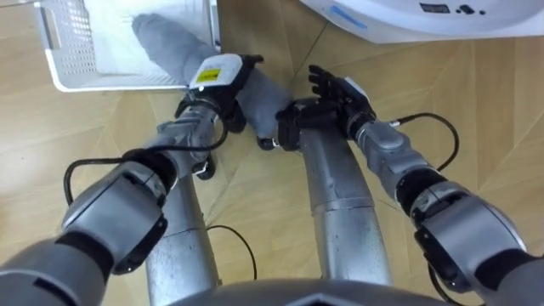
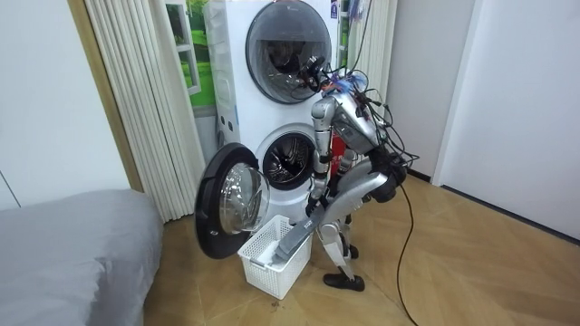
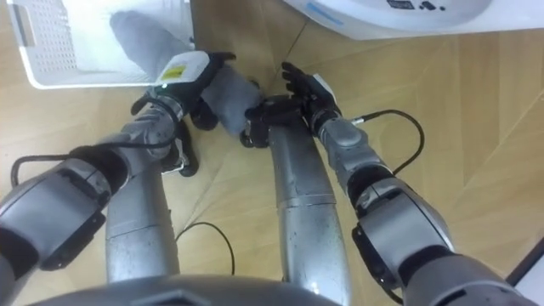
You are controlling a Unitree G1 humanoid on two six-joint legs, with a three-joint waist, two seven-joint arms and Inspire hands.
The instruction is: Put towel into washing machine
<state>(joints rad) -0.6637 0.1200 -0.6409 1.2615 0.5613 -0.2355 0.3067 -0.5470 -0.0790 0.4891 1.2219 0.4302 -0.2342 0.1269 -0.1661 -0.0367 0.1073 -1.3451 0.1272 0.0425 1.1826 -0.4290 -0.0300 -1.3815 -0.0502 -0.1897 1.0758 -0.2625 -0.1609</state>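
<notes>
Closing on grey towel (image 1: 166,42) by basket (image 1: 75,53), upper left, with open left hand (image 1: 223,81), right hand (image 1: 340,92) spread, before loading washing machine (image 2: 288,158).

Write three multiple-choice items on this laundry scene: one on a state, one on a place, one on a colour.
1. How does the door of the lower washing machine stand?
A shut; B swung open; C taken off.
2. Where does the far end of the towel lie?
A in the white basket; B inside the lower washing machine; C on a bed.
3. What colour is the towel?
A red; B grey; C green.

Answers:
1 B: in the room view the door hangs wide open beside the dark drum opening.
2 A: the towel runs from the left hand, whose fingers are still open at it, back into the basket.
3 B: it is plain grey in both eye views.
</notes>
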